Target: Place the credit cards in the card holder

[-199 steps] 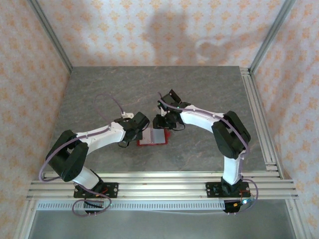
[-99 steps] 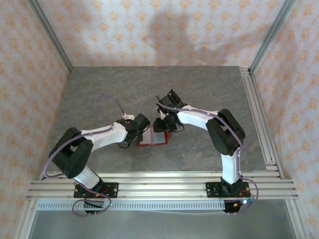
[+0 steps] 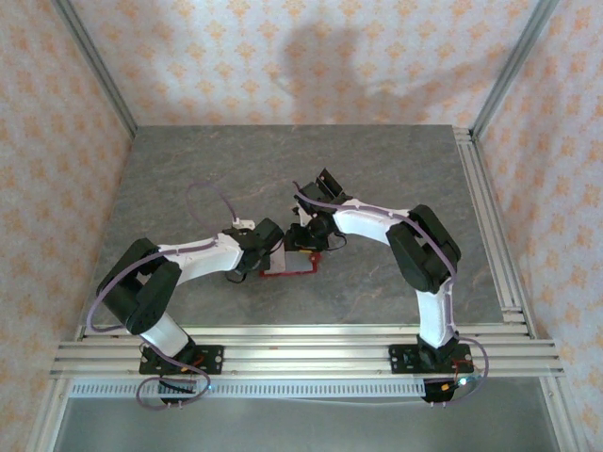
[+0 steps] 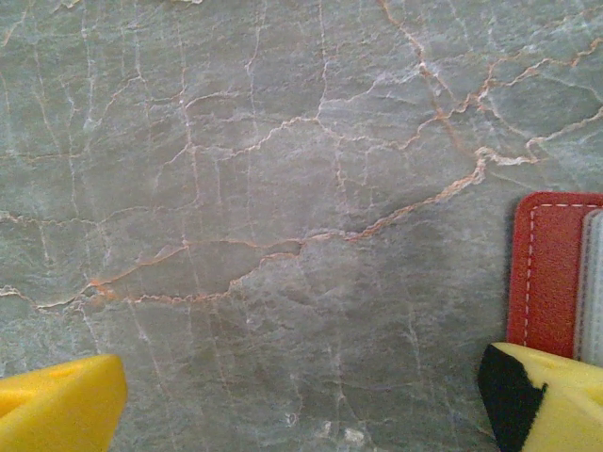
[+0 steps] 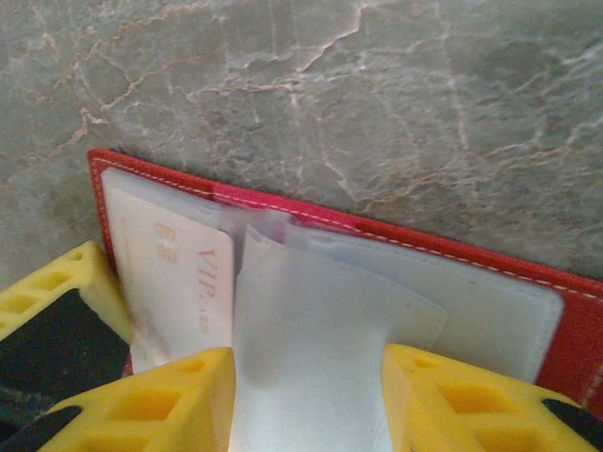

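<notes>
The card holder (image 3: 290, 272) is a red wallet lying open on the grey table between the two arms. In the right wrist view its red border (image 5: 396, 235) frames a pale lining. A pinkish credit card (image 5: 179, 273) printed "VIP" sits in its left half. My right gripper (image 5: 311, 395) is part open around a pale, bowed inner leaf (image 5: 311, 320) of the holder. My left gripper (image 4: 301, 405) stands open over bare table. Its right fingertip (image 4: 542, 400) is at the holder's red edge (image 4: 546, 273).
The grey marble table (image 3: 377, 179) stretches away behind the arms, walled by patterned panels. An aluminium rail (image 3: 490, 217) runs along the right side, and more rails (image 3: 301, 348) cross the near edge by the arm bases.
In the top view the holder looks about as wide as before, still flat on the table under the right gripper. The left gripper has barely moved.
</notes>
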Controlling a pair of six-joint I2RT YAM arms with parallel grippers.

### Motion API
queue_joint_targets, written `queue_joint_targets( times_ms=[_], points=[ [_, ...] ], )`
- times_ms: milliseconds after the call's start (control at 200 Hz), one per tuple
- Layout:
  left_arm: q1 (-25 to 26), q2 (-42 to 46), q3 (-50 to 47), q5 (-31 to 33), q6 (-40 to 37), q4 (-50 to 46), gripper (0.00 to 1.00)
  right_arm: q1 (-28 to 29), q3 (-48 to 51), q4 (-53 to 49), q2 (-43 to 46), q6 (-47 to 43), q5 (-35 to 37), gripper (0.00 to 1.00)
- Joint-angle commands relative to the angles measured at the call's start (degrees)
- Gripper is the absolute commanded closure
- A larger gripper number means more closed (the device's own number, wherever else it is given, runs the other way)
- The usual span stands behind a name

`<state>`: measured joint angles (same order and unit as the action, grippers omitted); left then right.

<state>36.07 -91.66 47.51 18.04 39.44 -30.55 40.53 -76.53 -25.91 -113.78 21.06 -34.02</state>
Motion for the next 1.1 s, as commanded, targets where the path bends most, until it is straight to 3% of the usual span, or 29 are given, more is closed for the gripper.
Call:
queue_joint_targets(
  times_ms=[0,205,530,786,1096],
  points=[
    [0.58,0.48,-0.72,0.45,0.56,0.24,0.02,0.60,-0.59,1.70,-0.79,2.30,-2.29,0.55],
    [0.59,4.86,-0.68,0.10,-0.06,-0.83,0.02,0.60,-0.12,3.31,-0.98,3.63,-3.05,0.55],
    [3.80,13.02,-3.65,-6.00,1.41,4.86,0.02,0.67,0.41,3.94,-0.95,3.99,-2.79,0.55],
    [8.58,12.91,-4.09,-6.66,2.46,8.89,0.02,0.66,0.42,4.03,-1.18,3.99,-2.80,0.55],
    [9.59,8.49,-3.31,-7.00,2.03,11.34,0.03,0.60,0.63,4.55,-1.24,4.17,-2.78,0.55]
  ],
)
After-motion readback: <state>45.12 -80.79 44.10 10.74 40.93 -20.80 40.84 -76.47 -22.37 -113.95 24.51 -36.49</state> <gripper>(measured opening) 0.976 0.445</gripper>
